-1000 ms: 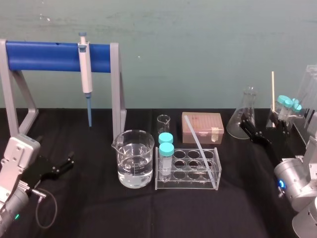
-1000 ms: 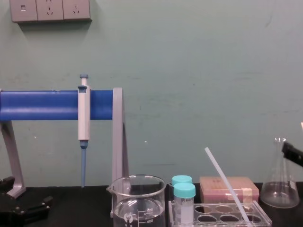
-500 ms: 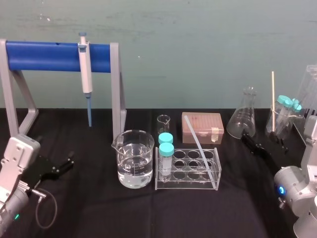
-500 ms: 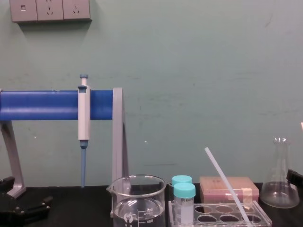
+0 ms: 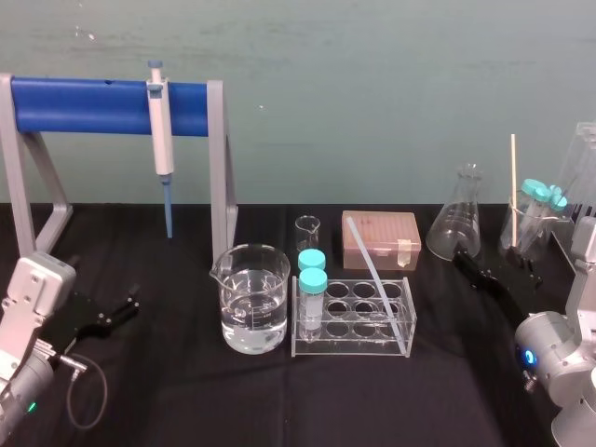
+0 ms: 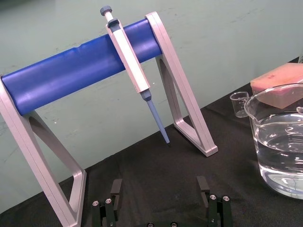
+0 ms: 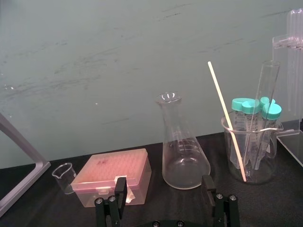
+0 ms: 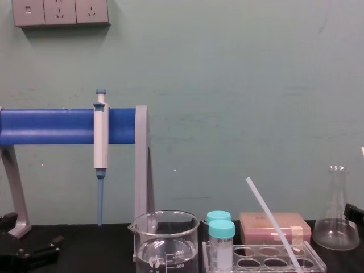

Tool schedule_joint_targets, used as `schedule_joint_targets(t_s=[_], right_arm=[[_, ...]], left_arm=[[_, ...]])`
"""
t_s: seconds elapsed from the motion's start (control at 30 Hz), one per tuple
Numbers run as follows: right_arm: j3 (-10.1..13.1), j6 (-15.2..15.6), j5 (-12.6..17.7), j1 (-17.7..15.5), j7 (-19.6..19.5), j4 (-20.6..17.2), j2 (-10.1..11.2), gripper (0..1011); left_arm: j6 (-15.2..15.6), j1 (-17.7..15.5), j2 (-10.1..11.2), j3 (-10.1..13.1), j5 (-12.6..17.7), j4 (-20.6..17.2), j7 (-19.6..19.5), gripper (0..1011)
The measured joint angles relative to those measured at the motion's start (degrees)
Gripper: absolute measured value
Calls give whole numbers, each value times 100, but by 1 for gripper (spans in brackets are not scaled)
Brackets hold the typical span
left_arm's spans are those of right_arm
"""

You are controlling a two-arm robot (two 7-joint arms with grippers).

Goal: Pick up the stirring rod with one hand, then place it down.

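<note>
The stirring rod leans in the clear test-tube rack at the middle of the tabletop. Its foot is at the rack's front right corner and its top tilts back and to the left. The right gripper is low near the tabletop's right edge, just in front of the conical flask, well apart from the rod, jaws released and empty. The left gripper lies near the left edge, jaws likewise spread, grasping nothing
</note>
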Motion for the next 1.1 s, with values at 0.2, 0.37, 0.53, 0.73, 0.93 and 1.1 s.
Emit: schedule_joint_targets(t_s=[0.2,0.37,0.53,0.73,0.93,1.1], right_arm=[[-3,-3,-3,-2,1,0,2,1000],[-4,-5,-5,-2,1,0,4,1000],[-5,-8,-6,-2,2,0,4,1000],[-5,-8,-6,-2,3,0,4,1000],[-5,-8,-6,-2,3,0,4,1000],[-5,-8,-5,-2,3,0,4,1000]], left_arm=[[0,0,0,0,0,0,0,1000],[0,0,0,0,0,0,0,1000],[0,0,0,0,0,0,0,1000],[0,0,0,0,0,0,0,1000],[0,0,0,0,0,0,0,1000],[0,0,0,0,0,0,0,1000]])
